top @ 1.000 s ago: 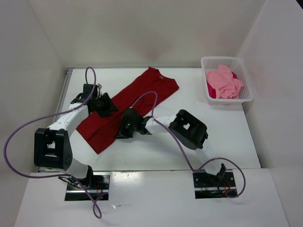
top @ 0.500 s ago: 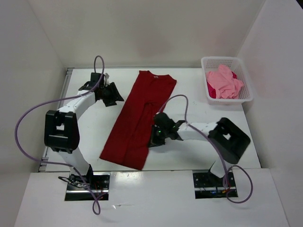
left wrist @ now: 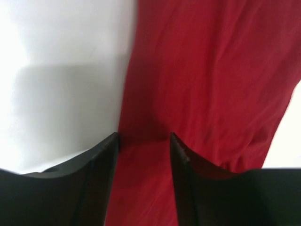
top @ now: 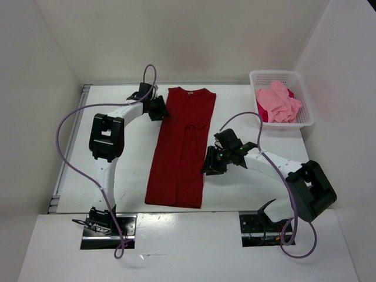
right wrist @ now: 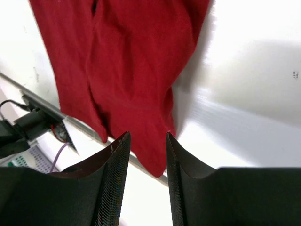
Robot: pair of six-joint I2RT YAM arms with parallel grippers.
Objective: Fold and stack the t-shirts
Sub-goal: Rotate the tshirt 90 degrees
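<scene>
The left gripper sits at the far left of the white table, right at the far left corner of a dark red short-sleeved cloth t-shirt. In the left wrist view its two black fingers stand moderately apart. The shirt's left edge runs down to the left finger's tip, red cloth fills the gap between them, and the cloth looks flat on the table rather than pinched.

The right gripper is just beside the shirt's right edge, about halfway along its length. In the right wrist view this gripper has its jaws parted with nothing between them, and the red cloth lies beyond the fingertips.

The dark red shirt is laid out as a long narrow strip in the middle of the table. Its collar end is far and its hem end is near, close to the table's front edge. A lengthwise crease runs down its centre.

At the far right corner stands a white plastic mesh basket. A crumpled light pink t-shirt fills most of it. A bright magenta-crimson t-shirt shows beneath the pink one on the basket's left side.
</scene>
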